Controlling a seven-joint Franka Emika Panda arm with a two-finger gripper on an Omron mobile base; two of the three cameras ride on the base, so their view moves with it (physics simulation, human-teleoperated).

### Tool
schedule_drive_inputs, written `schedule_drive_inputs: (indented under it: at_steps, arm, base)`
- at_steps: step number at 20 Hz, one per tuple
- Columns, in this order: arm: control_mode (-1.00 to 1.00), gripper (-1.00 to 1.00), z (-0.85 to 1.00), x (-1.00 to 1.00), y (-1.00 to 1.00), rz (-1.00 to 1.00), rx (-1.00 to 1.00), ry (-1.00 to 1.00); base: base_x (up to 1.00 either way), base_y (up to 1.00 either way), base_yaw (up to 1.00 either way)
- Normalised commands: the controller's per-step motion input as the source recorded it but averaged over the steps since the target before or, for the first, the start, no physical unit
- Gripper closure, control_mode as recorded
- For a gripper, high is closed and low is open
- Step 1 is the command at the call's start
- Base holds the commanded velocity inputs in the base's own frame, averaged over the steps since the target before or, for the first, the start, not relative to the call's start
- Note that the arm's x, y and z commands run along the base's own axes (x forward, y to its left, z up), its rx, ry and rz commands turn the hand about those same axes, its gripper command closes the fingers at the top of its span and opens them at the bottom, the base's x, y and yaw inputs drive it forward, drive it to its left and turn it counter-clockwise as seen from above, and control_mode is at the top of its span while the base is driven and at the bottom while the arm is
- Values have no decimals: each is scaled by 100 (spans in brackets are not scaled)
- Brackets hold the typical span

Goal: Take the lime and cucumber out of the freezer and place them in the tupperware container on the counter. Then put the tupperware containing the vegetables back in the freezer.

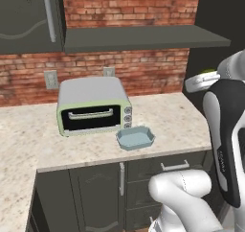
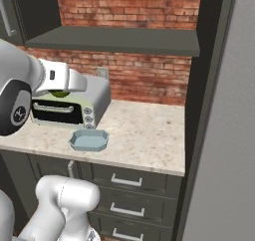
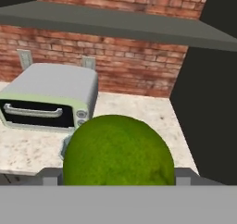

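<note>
Item, lime point(image 3: 119, 150): round, mottled yellow-green, held in my pincer point(image 3: 119, 179). In the hand view it sits right before the lens, between my two jaws, which stand wide and clasp it on either side. In the left base view a sliver of it point(image 1: 208, 72) peeks above my wrist, up and to the right of the toaster oven. In the right base view a green edge point(image 2: 61, 93) shows under my forearm, in front of the toaster oven's top.

Item, toaster oven point(image 1: 93, 106): pale green body, grey top, dark glass door with silver bar handle, three knobs on its right. It stands on the counter point(image 1: 167, 125), back to the brick wall. This is my landmark.

Item, tupperware container point(image 1: 136, 137): shallow pale blue-grey tray with cut corners and a flared rim. It lies flat on the counter just in front of the toaster oven's right front corner, near the counter's edge. Nothing is in it.

Item, counter: beige speckled stone, over dark cabinets and drawers with silver handles point(image 2: 125, 180).

Item, shelf point(image 1: 143, 37): dark grey, fixed to the brick wall above the toaster oven.

Item, wall outlets point(image 1: 50, 79): two pale plates on the brick behind the toaster oven.

Item, freezer door point(image 2: 229, 150): flat grey panel, far right of the toaster oven.
</note>
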Motion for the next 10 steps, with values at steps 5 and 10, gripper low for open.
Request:
schedule_drive_inputs:
  at_steps: [5, 10]
  arm:
    - [-100, 100, -53, 11, 13, 11, 0, 12]
    - [-100, 100, -89, 47, 16, 18, 0, 16]
  base:
    - [0, 0, 0]
    - [0, 0, 0]
